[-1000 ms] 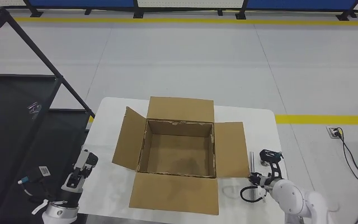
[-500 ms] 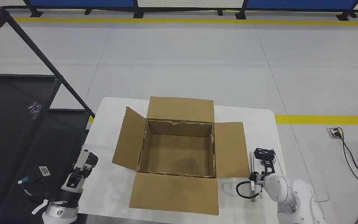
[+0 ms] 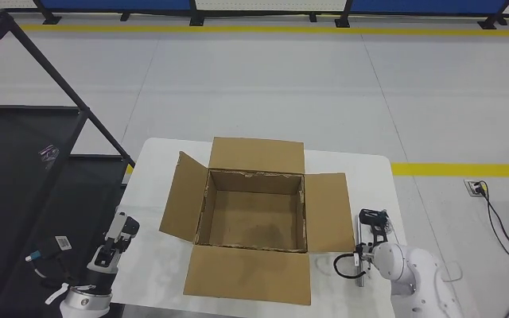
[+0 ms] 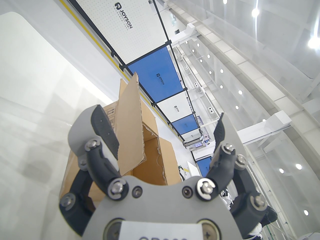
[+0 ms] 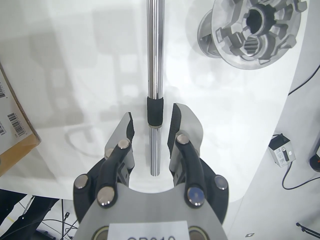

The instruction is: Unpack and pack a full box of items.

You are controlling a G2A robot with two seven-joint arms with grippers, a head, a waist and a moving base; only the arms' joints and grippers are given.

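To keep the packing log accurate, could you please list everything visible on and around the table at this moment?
Box: one, brown cardboard, flaps open, middle of the table, nothing visible inside.
Rod: one, shiny silver with a black band, lying on the table beside the box.
Wheel hub: one, grey metal, on the table near the rod.
Table: one, white.
Left end effector: one, grey and black, open, by the table's left edge.
Right end effector: one, grey and black, open, fingers either side of the rod.

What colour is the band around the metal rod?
The band is black, the rod shiny silver; clearest in the right wrist view.
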